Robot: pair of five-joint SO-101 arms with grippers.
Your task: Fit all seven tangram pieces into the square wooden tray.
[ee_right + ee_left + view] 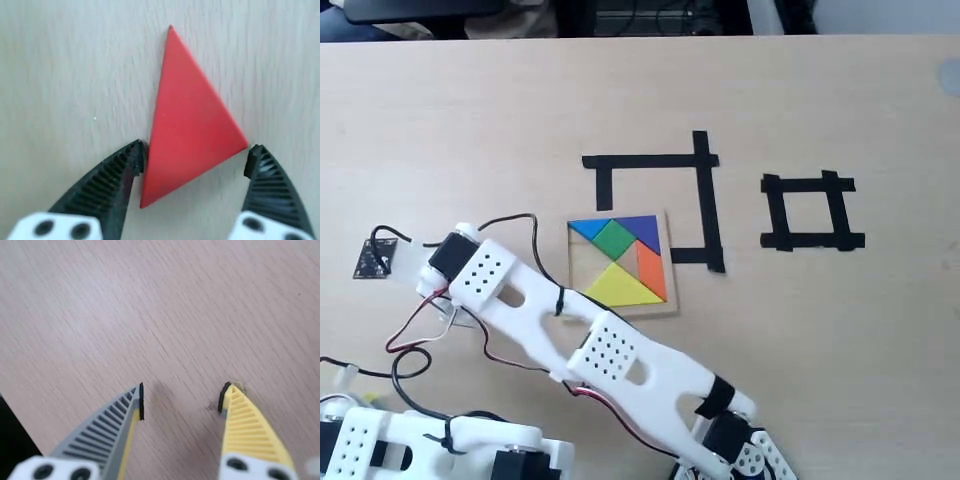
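Pale wood-grain surface (820,90) carrying a square wooden tray (577,275) near its centre. Inside the tray, a blue triangle (588,228) lies at 11 o'clock, a green square (614,240) sits just beside it toward 12 o'clock, a purple triangle (642,226) is at 1 o'clock, an orange piece (651,272) runs along the 3 o'clock side, and a yellow triangle (618,287) fills the 6 o'clock part. Part of the tray's 9 o'clock side is bare wood. A large black tape outline (705,200) lies at 1 o'clock from the tray, its corner overlapping the tray's position, and a smaller black tape square (810,240) lies well apart at 3 o'clock. A long white arm (610,350) stretches from the 5 o'clock edge of the overhead view past the tray's 7 o'clock corner toward 9 o'clock. A second white arm (420,440) is folded at 7 o'clock. In the right wrist view, a flat red triangle (192,125) lies on the surface between the black fingers of the right gripper (196,156), which is released and spread wide, one fingertip at the triangle's long edge and the other just beside a corner. The left gripper (182,399), with one grey finger and one yellow finger, is also released and spread above bare surface.
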